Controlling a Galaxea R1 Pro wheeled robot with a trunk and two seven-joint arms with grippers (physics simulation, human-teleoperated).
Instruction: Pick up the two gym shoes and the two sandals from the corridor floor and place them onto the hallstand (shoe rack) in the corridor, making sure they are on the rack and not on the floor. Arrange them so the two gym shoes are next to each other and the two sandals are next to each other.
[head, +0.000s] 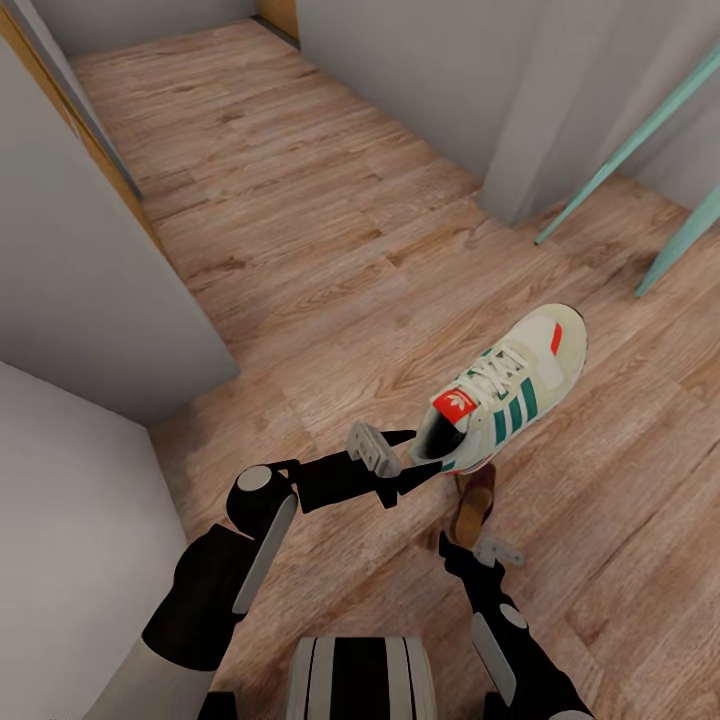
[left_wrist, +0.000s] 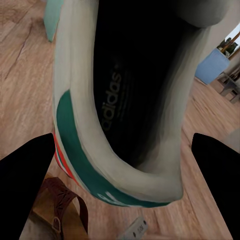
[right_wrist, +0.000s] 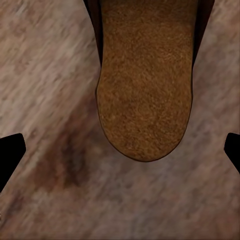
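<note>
One cream-white gym shoe (head: 515, 380) with green stripes hangs above the corridor floor (head: 300, 250). My left gripper (head: 422, 457) is shut on its heel rim. In the left wrist view the shoe's dark opening (left_wrist: 135, 85) sits between the two black fingers (left_wrist: 25, 185). A brown sandal (head: 473, 508) lies on the planks just below the shoe, partly hidden by it. My right gripper (head: 470, 540) hovers over the sandal's heel end and is open. The tan footbed (right_wrist: 145, 85) reaches in between the wide-apart fingertips (right_wrist: 10, 155) without touching them. The hallstand is partly in view.
Grey walls (head: 90, 250) close in on the left and at the back right (head: 420, 70). Two slanted teal legs (head: 620, 150) stand at the right. Open planks run toward the far end of the corridor. My own base (head: 360, 680) is at the bottom edge.
</note>
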